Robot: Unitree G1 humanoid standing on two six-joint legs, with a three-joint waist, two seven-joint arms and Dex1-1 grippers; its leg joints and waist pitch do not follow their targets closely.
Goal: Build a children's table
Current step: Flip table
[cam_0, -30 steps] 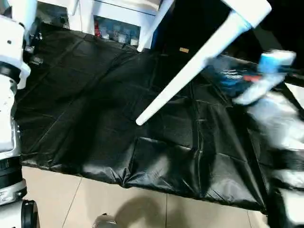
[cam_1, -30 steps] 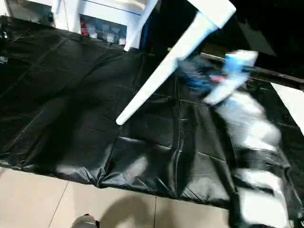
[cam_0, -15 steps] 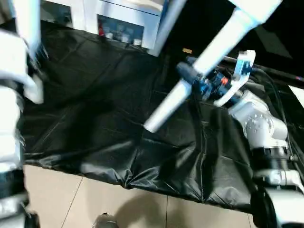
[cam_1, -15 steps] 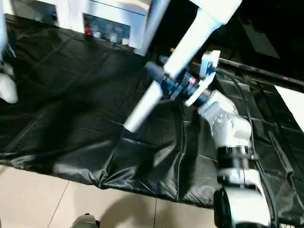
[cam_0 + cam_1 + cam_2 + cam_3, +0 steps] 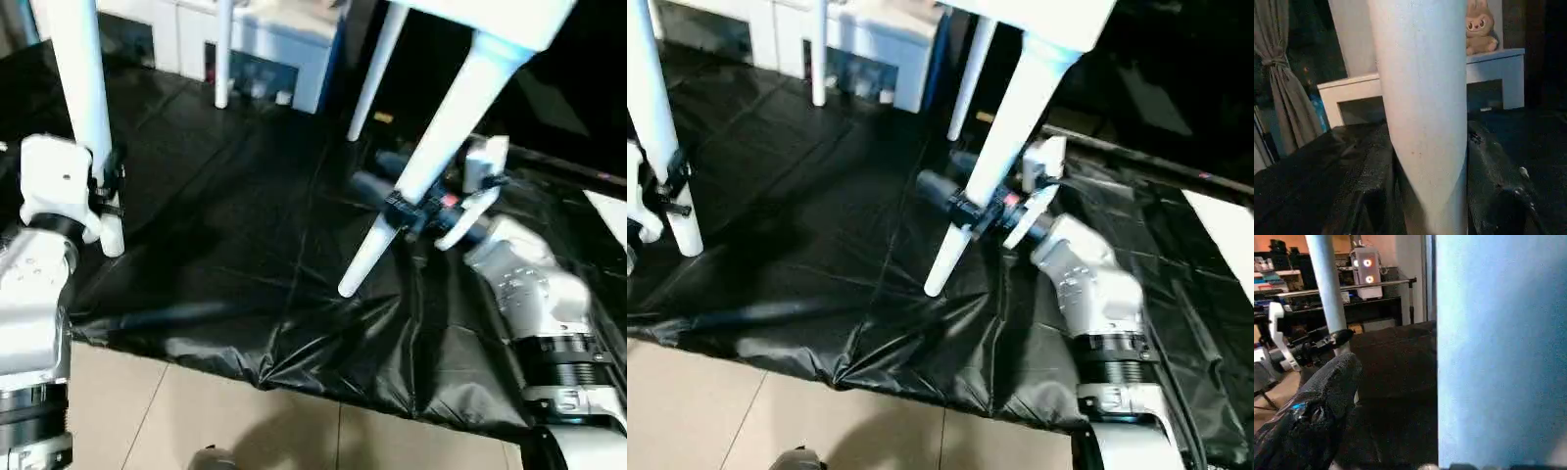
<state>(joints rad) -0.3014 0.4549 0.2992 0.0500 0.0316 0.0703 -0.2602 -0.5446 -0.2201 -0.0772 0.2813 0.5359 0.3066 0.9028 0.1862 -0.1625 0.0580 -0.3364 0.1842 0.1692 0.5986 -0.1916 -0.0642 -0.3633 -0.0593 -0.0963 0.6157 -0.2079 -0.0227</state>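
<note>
The children's table stands legs-down over the black sheet, its white tabletop (image 5: 509, 15) at the upper right. My left gripper (image 5: 106, 188) is shut on the near left leg (image 5: 83, 98). In the left wrist view that leg (image 5: 1420, 122) sits between black fingers (image 5: 1366, 186). My right gripper (image 5: 397, 206) is open around the near right leg (image 5: 441, 147), which slants down to a tip just above the sheet. In the right wrist view this leg (image 5: 1498, 357) rises beside one black finger (image 5: 1312, 416). Two far legs (image 5: 223, 54) (image 5: 377, 69) stand behind.
A crinkled black sheet (image 5: 245, 255) covers the floor, ending at beige tiles (image 5: 196, 421) along the near edge. A white cabinet (image 5: 284, 59) stands at the back. A white bench with a plush toy (image 5: 1481, 29) and a curtain (image 5: 1283, 88) lie beyond the left gripper.
The table has swung from steeply tilted towards upright, bringing all its legs more fully into view. My right gripper came in from the right and reached around the near right leg. The camera also shifted.
</note>
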